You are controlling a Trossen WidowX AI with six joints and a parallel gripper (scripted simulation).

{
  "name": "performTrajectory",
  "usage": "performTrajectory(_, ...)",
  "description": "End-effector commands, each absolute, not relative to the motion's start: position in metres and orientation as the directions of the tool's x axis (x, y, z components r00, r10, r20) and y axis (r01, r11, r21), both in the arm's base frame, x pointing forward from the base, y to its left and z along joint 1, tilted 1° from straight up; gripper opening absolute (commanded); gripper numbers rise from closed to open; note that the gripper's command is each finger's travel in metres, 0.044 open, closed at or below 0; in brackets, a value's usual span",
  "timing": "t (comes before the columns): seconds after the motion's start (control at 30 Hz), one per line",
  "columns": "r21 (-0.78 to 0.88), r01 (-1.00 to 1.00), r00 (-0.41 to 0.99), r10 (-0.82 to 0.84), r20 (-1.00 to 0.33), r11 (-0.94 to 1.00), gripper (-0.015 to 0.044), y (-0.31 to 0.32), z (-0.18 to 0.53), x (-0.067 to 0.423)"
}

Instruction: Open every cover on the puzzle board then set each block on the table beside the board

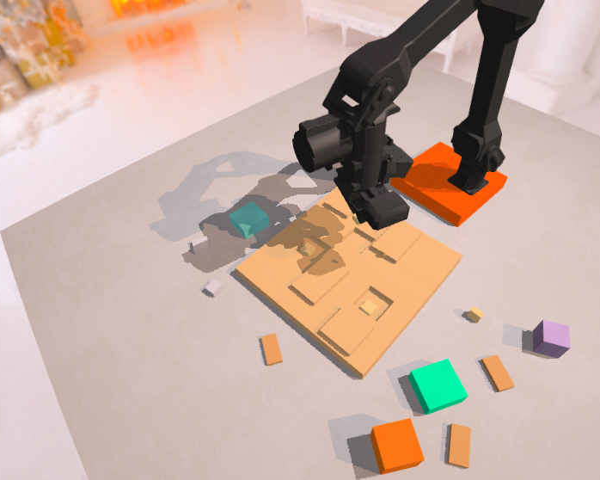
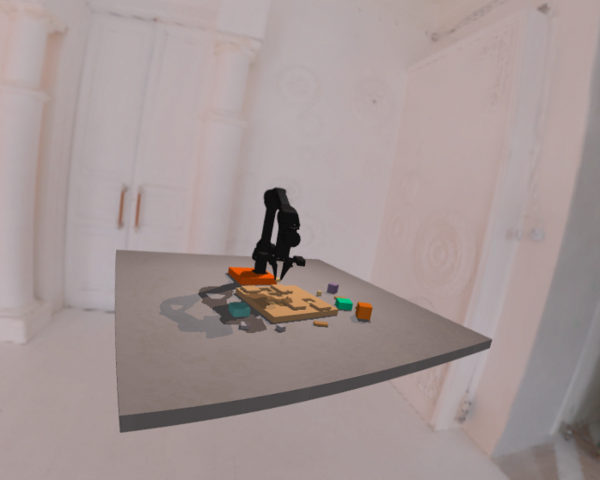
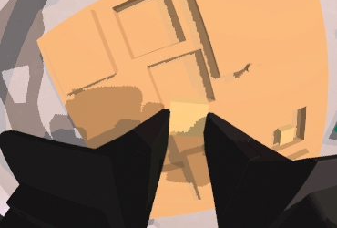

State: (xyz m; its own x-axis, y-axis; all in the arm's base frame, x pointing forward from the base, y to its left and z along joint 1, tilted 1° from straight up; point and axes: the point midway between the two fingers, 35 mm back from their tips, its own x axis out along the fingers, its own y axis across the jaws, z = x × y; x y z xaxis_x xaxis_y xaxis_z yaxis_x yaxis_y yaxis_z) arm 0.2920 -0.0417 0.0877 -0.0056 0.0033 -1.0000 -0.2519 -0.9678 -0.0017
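Note:
My gripper (image 2: 278, 279) (image 3: 187, 118) is shut on a small yellow block (image 3: 188, 117) and holds it above the puzzle board (image 1: 419, 271) (image 2: 284, 316) (image 3: 273, 29), near the base side. The hand mostly hides this block in the top view. Raised cover panels (image 1: 318, 285) (image 1: 345, 331) (image 1: 397, 243) stand beside open recesses. One yellow block (image 1: 368, 308) sits in an uncovered well; another block (image 1: 307, 249) sits in a shadowed, uncovered well. A third yellow block (image 1: 475, 314) (image 2: 319, 292) rests on the table, clear of the board.
A teal block (image 1: 248, 219) (image 2: 239, 309) and small pale pieces lie left of the board. A purple cube (image 1: 551, 339), a green block (image 1: 438, 387), an orange cube (image 1: 397, 446) and flat orange pieces lie around its other sides. The orange base slab (image 1: 457, 206) is behind it.

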Motion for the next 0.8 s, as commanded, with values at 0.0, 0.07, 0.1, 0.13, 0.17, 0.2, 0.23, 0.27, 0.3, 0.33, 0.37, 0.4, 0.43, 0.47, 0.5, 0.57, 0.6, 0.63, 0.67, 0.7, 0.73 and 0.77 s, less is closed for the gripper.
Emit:
performTrajectory(0.0, 0.001, -0.254, 0.002, -0.001, -1.0, -0.967, 0.008, -0.042, 0.102, 0.292)
performTrajectory(0.07, 0.001, -0.254, 0.002, -0.001, -1.0, -0.967, 0.008, -0.042, 0.107, 0.292)
performTrajectory(0.1, 0.001, -0.254, 0.002, -0.001, -1.0, -0.967, 0.008, -0.042, 0.109, 0.292)
performTrajectory(0.13, 0.001, -0.254, 0.002, -0.001, -1.0, -0.967, 0.008, -0.042, 0.111, 0.292)
performTrajectory(0.17, 0.001, -0.254, 0.002, -0.001, -1.0, -0.967, 0.008, -0.042, 0.113, 0.292)
performTrajectory(0.2, 0.001, -0.254, 0.002, -0.001, -1.0, -0.967, 0.008, -0.042, 0.113, 0.292)
performTrajectory(0.23, 0.001, -0.254, 0.002, -0.001, -1.0, -0.967, 0.008, -0.041, 0.113, 0.292)
performTrajectory(0.27, 0.001, -0.254, 0.002, -0.001, -1.0, -0.967, 0.008, -0.039, 0.113, 0.292)
performTrajectory(0.3, 0.0, -0.254, 0.002, -0.001, -1.0, -0.967, 0.008, -0.036, 0.113, 0.292)
performTrajectory(0.33, 0.0, -0.254, 0.002, -0.001, -1.0, -0.967, 0.008, -0.032, 0.113, 0.292)
performTrajectory(0.37, 0.0, -0.254, 0.002, 0.0, -1.0, -0.967, 0.008, -0.028, 0.113, 0.292)
performTrajectory(0.4, -0.001, -0.254, 0.002, 0.0, -1.0, -0.967, 0.008, -0.024, 0.113, 0.292)
performTrajectory(0.43, -0.001, -0.254, 0.003, 0.0, -1.0, -0.967, 0.008, -0.02, 0.113, 0.292)
performTrajectory(0.47, -0.001, -0.254, 0.003, 0.001, -1.0, -0.967, 0.008, -0.016, 0.114, 0.291)
performTrajectory(0.5, -0.002, -0.254, 0.003, 0.001, -1.0, -0.967, 0.008, -0.012, 0.114, 0.291)
performTrajectory(0.57, -0.002, -0.254, 0.003, 0.002, -1.0, -0.967, 0.008, -0.004, 0.114, 0.291)
performTrajectory(0.6, -0.003, -0.254, 0.003, 0.002, -1.0, -0.967, 0.008, 0.0, 0.114, 0.29)
performTrajectory(0.63, -0.003, -0.254, 0.003, 0.002, -1.0, -0.967, 0.008, 0.004, 0.114, 0.29)
performTrajectory(0.67, -0.003, -0.254, 0.003, 0.003, -1.0, -0.967, 0.008, 0.008, 0.114, 0.289)
performTrajectory(0.7, -0.004, -0.254, 0.003, 0.003, -1.0, -0.967, 0.008, 0.012, 0.114, 0.289)
performTrajectory(0.73, -0.004, -0.254, 0.003, 0.003, -1.0, -0.967, 0.008, 0.016, 0.114, 0.288)
performTrajectory(0.77, -0.004, -0.254, 0.003, 0.004, -1.0, -0.967, 0.008, 0.02, 0.114, 0.287)
